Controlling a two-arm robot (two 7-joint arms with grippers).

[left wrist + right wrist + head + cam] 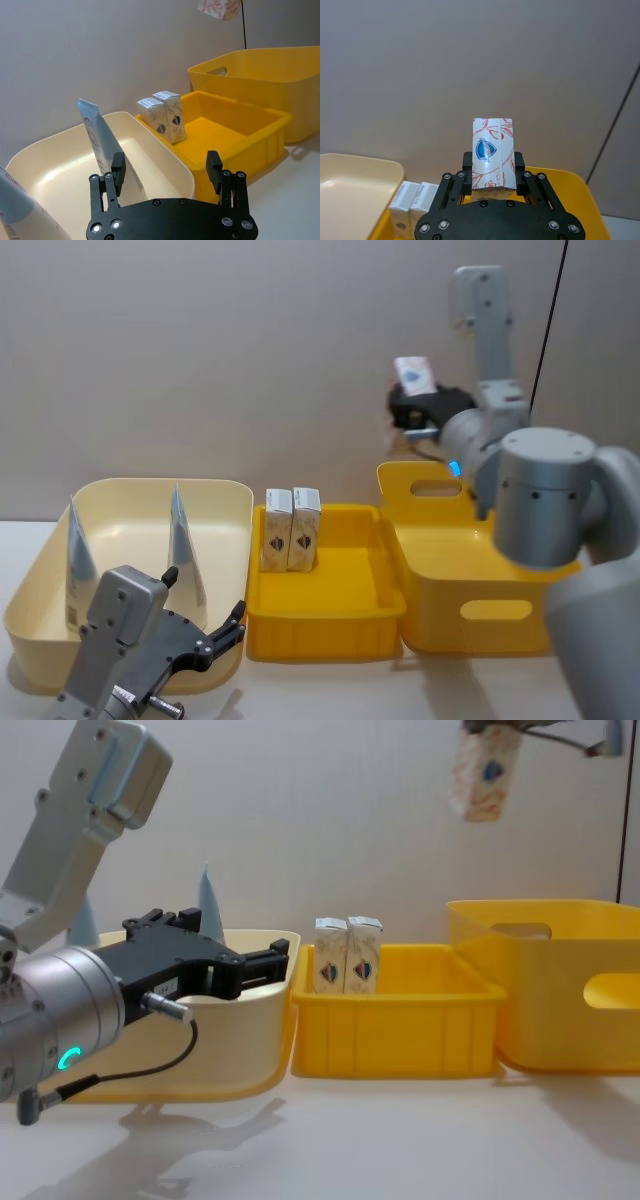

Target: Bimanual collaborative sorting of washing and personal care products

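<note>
**Grey wall (200,360), pale tabletop (420,690): one carton held aloft**

Head view: the right gripper (418,395) is clamped on a small white floral-print carton (414,373). A deep yellow plastic bin (440,630) sits beneath it. Lower and to its left, a shallow yellow plastic tray (325,632) holds two matching cartons (291,530), probably where this one came from.

Left wrist view: the left gripper (166,172) is spread wide and empty. A cream oval plastic bin (50,170) lies just ahead, with a pale-blue-and-white squeeze tube (97,137) standing crimp-up beyond one finger.

Right wrist view: the carton stands upright between the pads, emblem toward the camera.

Chest view: the carton hangs well above every rim, presumably for clearance.
</note>
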